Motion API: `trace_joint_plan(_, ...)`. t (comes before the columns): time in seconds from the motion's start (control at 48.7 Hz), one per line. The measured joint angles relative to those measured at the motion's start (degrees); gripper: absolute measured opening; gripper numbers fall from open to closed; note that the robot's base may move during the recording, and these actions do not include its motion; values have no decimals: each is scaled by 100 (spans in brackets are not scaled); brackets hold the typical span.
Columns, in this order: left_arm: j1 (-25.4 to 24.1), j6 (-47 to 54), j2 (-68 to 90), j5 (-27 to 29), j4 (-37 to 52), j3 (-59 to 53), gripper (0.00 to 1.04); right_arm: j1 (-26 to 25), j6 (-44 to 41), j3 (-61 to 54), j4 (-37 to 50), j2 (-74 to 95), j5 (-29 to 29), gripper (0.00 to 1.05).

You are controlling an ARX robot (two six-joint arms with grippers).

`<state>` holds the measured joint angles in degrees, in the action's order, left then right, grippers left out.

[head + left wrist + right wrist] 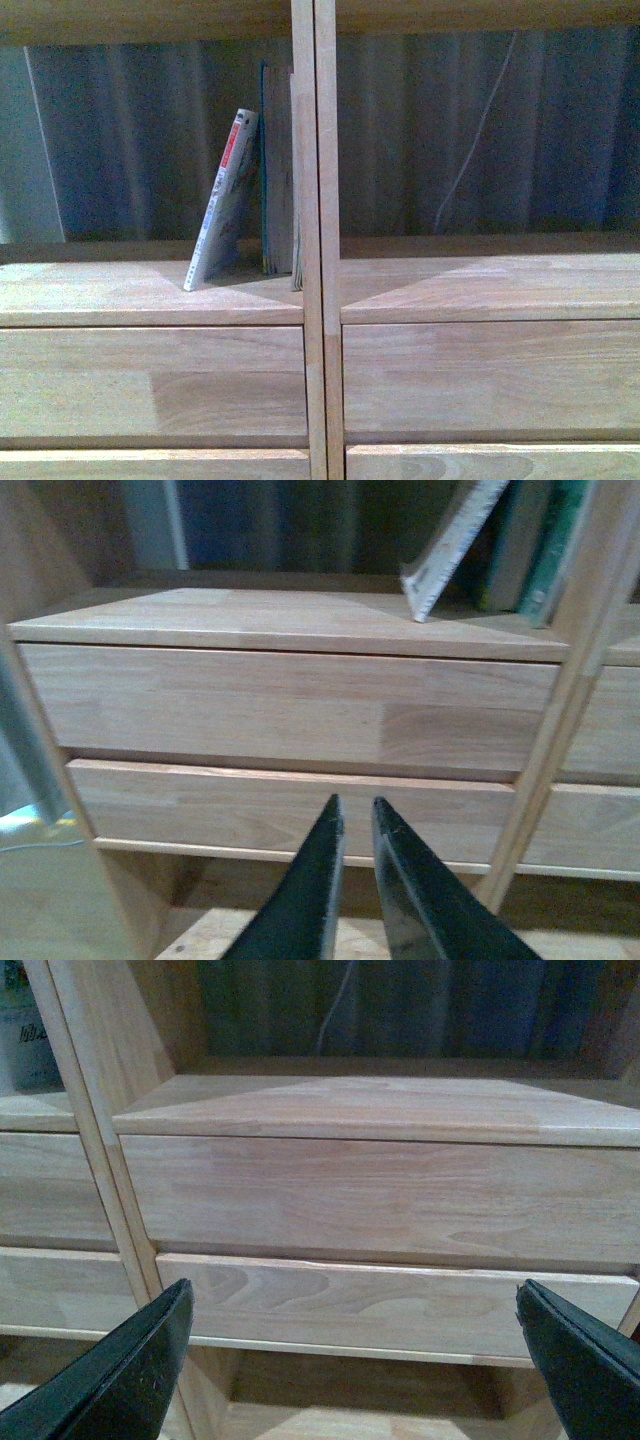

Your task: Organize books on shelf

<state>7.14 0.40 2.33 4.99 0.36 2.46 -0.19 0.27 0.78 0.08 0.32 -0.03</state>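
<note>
The light wood shelf [150,290] fills the front view, split by a central upright [315,200]. In the left column a white book with a red-banded spine [222,200] leans right against teal-edged books [277,170] that stand by the upright. The books also show in the left wrist view: the leaning one [450,545] and the teal ones [545,550]. My left gripper [355,802] is shut and empty, low in front of the left drawer fronts [290,705]. My right gripper [355,1295] is open and empty in front of the right drawer fronts [380,1195]. Neither arm shows in the front view.
The right column's shelf board [490,285] holds nothing visible. A grey corrugated wall [480,130] with a thin white cable [478,130] lies behind. A lower board [230,935] sits under the drawers. A white labelled thing [25,1035] shows in the left column.
</note>
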Motion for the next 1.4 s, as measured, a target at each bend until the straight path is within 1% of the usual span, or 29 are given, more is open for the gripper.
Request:
trace_joint_plan(0.041, -332, 0, -127, -343, -11, -109, 5, 0, 0, 0, 0, 0, -4, 98)
trace_joint_plan(0.062, -398, -2, -142, -382, -17, -133, 3, 0, 0, 0, 0, 0, -4, 98)
trace_joint_plan(0.123, -627, -33, -170, -396, -42, -181, 3, 0, 0, 0, 0, 0, 2, 98)
trace_joint_plan(0.226, -669, -28, -199, -479, -42, -181, 3, 0, 0, 0, 0, 0, -2, 98)
trace_joint_plan(0.513, -680, -31, -199, -483, -42, -181, 3, 0, 0, 0, 0, 0, 0, 98)
trace_joint_plan(0.595, -682, -31, -199, -483, -42, -181, 23, 0, 0, 0, 0, 0, 0, 98)
trace_joint_plan(0.657, -682, -31, -199, -483, -42, -181, 33, 0, 0, 0, 0, 0, 0, 98)
trace_joint_plan(0.739, -682, -31, -199, -483, -42, -181, 53, 0, 0, 0, 0, 0, 0, 98)
trace_joint_plan(0.801, -682, -31, -199, -483, -42, -181, 61, 0, 0, 0, 0, 0, 0, 98)
trace_joint_plan(0.862, -682, -31, -199, -483, -42, -181, 72, 0, 0, 0, 0, 0, 0, 98)
trace_joint_plan(0.883, -682, -31, -199, -483, -42, -181, 74, 0, 0, 0, 0, 0, 0, 98)
trace_joint_plan(0.986, -682, -31, -199, -483, -42, -181, 94, 0, 0, 0, 0, 0, 0, 98)
trace_joint_plan(1.027, -682, -28, -199, -483, -42, -181, 99, 0, 0, 0, 0, 0, 0, 98)
trace_joint_plan(1.109, -682, -31, -199, -483, -42, -181, 97, 0, 0, 0, 0, 0, 0, 98)
trace_joint_plan(1.396, -682, -28, -199, -483, -42, -181, 97, 0, 0, 0, 0, 0, 0, 98)
